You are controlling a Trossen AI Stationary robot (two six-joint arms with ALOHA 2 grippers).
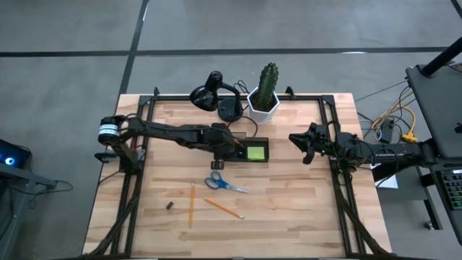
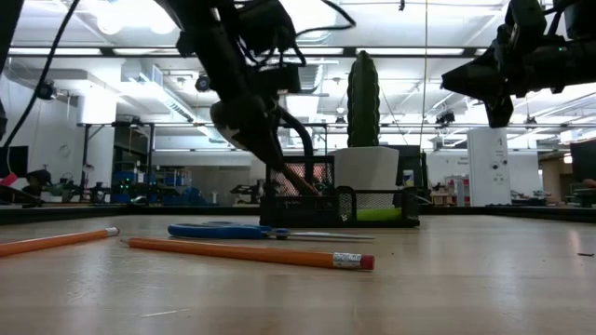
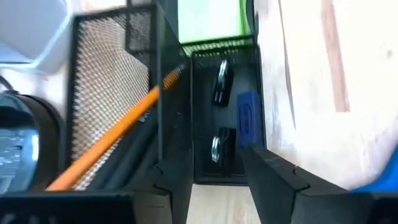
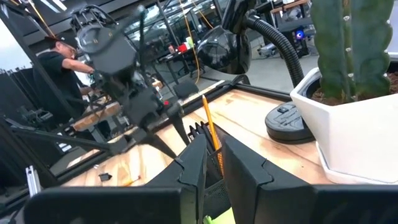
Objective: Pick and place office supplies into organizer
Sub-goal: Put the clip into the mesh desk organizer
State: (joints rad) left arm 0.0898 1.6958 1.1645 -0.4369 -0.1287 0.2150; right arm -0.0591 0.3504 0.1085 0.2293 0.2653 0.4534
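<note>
The black mesh organizer [image 1: 249, 150] stands mid-table with the lime-green sticky pad [image 1: 255, 152] in its right compartment. One orange pencil [image 3: 118, 130] leans in its tall mesh cup. Dark clips [image 3: 222, 84] and a small blue piece [image 3: 247, 115] lie in its low tray. My left gripper [image 3: 214, 171] is open, slanting down over that tray and holding nothing. Blue-handled scissors [image 1: 222, 183], two pencils [image 1: 192, 204] [image 1: 222, 208] and a dark bit [image 1: 170, 206] lie flat on the wood nearer me. My right gripper [image 1: 297, 142] hangs raised to the organizer's right, with a narrow gap between its fingers.
The black desk lamp [image 1: 213, 94] and the cactus in its white pot [image 1: 266, 92] stand just behind the organizer at the far edge. A person [image 4: 59, 62] is in the room beyond the table. Bare wood lies to the right of the scissors.
</note>
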